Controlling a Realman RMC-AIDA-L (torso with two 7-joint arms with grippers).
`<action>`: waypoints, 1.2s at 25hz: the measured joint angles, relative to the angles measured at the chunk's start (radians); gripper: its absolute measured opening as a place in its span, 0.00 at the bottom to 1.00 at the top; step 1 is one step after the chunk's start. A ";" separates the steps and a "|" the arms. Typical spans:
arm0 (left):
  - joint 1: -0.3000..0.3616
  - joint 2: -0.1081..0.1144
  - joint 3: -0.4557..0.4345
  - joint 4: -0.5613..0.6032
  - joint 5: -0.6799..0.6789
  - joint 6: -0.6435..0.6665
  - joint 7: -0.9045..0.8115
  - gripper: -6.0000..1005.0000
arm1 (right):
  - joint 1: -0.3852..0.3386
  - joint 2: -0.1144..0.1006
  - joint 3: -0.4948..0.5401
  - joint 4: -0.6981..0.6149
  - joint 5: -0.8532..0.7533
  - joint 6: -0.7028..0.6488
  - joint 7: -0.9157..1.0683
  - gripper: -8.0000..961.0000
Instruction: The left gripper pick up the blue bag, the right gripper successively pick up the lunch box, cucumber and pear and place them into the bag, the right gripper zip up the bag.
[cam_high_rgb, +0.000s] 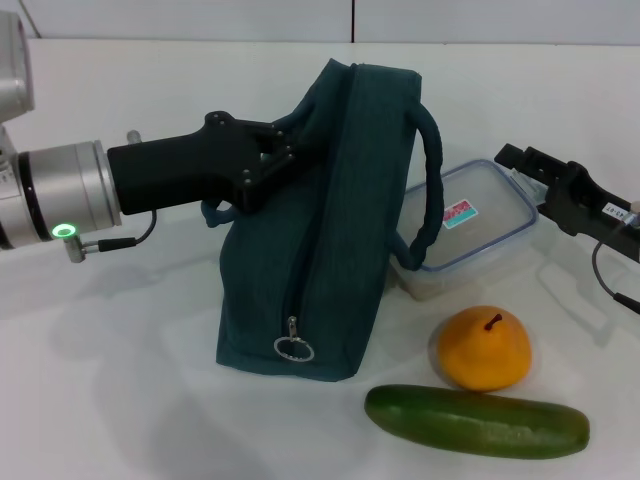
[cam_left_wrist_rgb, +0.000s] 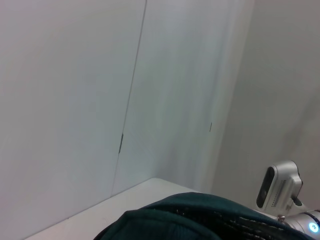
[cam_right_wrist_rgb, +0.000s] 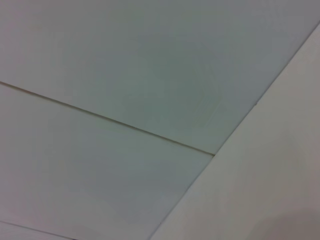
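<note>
The blue bag (cam_high_rgb: 320, 250) stands tilted on the white table, its zipper closed with the ring pull (cam_high_rgb: 293, 347) at the near end. My left gripper (cam_high_rgb: 275, 155) is shut on the bag's upper left fabric; the bag's top also shows in the left wrist view (cam_left_wrist_rgb: 190, 220). The clear lunch box (cam_high_rgb: 470, 215) lies behind the bag's right side, with the bag's handle (cam_high_rgb: 432, 190) draped over it. The orange pear (cam_high_rgb: 485, 348) and the green cucumber (cam_high_rgb: 476, 421) lie in front of the box. My right gripper (cam_high_rgb: 525, 165) hovers at the lunch box's far right corner.
The white table (cam_high_rgb: 120, 380) reaches back to a white wall (cam_high_rgb: 200, 18). The right wrist view shows wall panels (cam_right_wrist_rgb: 150, 75) and part of the table. A cable (cam_high_rgb: 605, 275) hangs from the right arm near the table's right side.
</note>
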 joint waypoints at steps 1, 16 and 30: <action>0.001 0.000 0.000 0.000 0.000 0.000 0.000 0.04 | -0.001 0.000 0.000 0.000 0.000 0.000 -0.002 0.73; 0.000 0.000 0.000 -0.003 0.003 0.000 0.000 0.04 | -0.001 0.000 -0.022 -0.008 0.004 -0.016 -0.067 0.30; -0.006 0.000 -0.006 0.000 0.002 -0.002 0.000 0.04 | -0.015 0.000 -0.015 -0.009 0.034 0.008 -0.160 0.21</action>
